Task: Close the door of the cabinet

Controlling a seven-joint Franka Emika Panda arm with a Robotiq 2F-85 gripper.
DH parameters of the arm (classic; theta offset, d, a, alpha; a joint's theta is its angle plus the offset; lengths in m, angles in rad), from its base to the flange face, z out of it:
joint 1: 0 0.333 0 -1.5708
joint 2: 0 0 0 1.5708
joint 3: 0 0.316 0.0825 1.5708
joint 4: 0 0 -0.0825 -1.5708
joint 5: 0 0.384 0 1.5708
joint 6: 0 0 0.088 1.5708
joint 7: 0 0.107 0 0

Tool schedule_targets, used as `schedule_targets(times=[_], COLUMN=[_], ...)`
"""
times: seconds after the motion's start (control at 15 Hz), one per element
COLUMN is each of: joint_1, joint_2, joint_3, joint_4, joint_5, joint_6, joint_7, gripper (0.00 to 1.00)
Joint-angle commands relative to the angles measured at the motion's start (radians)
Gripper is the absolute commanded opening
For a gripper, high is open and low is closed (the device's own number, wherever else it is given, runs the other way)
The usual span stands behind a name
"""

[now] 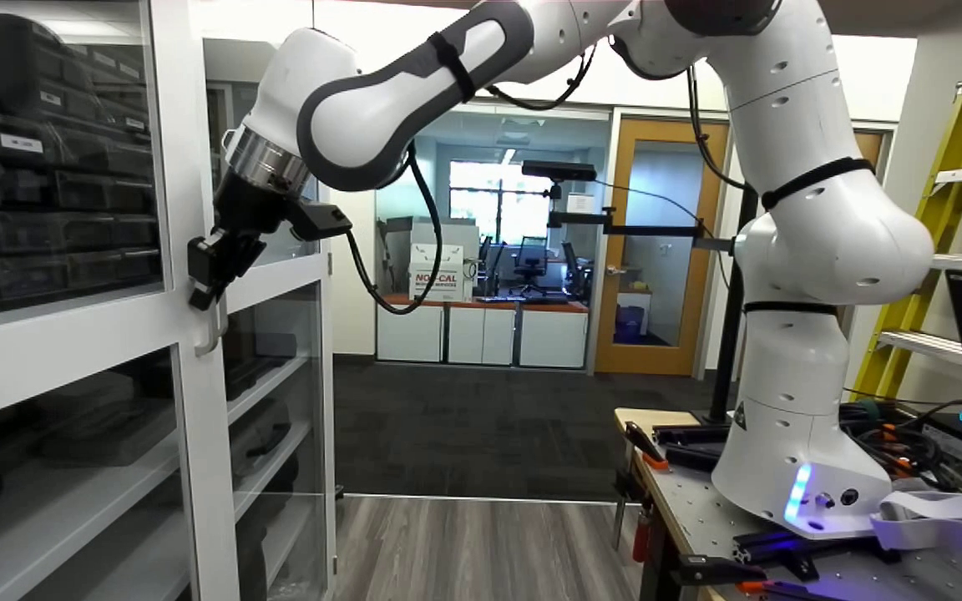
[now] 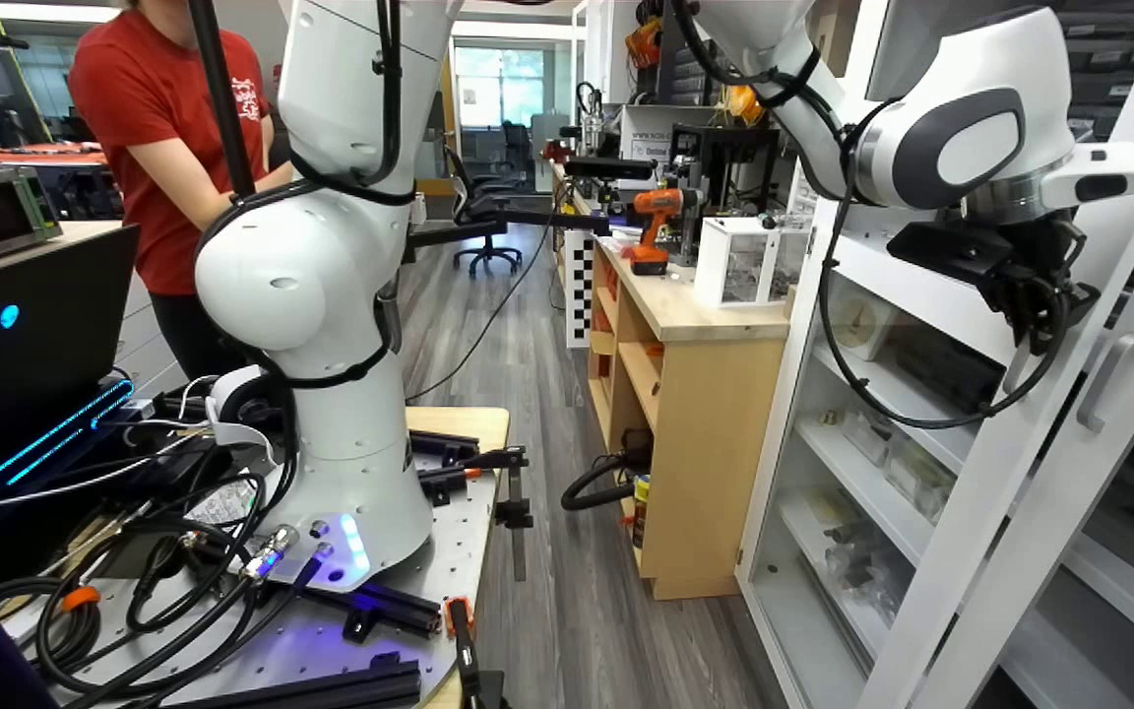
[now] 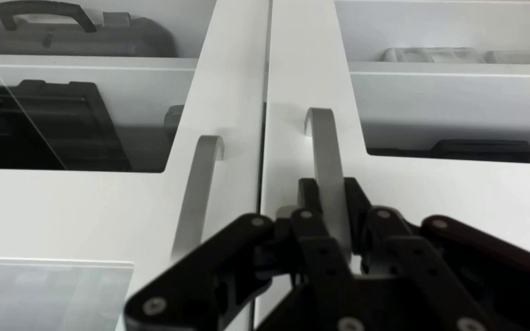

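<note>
1. Cabinet door [image 3: 412, 184]: white frame w/ a big clear panel [image 3: 458, 105]. Prob. rigid & fairly heavy, but on hinges it should swing w/ a modest push. Panel likely the fragile bit – keep force off it.
2. Best hold = the grey bar handle [image 3: 330, 170]: looks stiff & smooth, so a light pinch may slip. It sits at the edge next to the neighbouring door [image 3: 76, 211], prob. far from the hinges, so leverage should be good.
3. Gripper [image 3: 333, 192]: fingertips [image 3: 357, 197] one each side of the bar, gap no wider than the bar – seems to have the handle pinched. How hard, can't tell.
4. Door pos. vs gripper: its face just beyond the tips, handle btwn them. Bar's lower end pokes out free below the gripper in both exterior views.
5. Twin handle [image 3: 197, 197] just beside, on the neighbouring door, not held.
6. Gap btwn the two doors looks narrow in wrist view; can't tell how far ajar, if at all.
</note>
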Motion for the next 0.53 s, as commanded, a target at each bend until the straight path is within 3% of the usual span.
schedule_targets(times=[0.0,0.47], joint_1=[0.007,0.006], joint_2=[0.058,0.100], joint_3=[-0.008,0.005], joint_4=[0.104,0.177], joint_5=[0.035,0.059], joint_6=[-0.025,-0.073], joint_7=[-0.084,-0.150], gripper=[0.05,0.05])
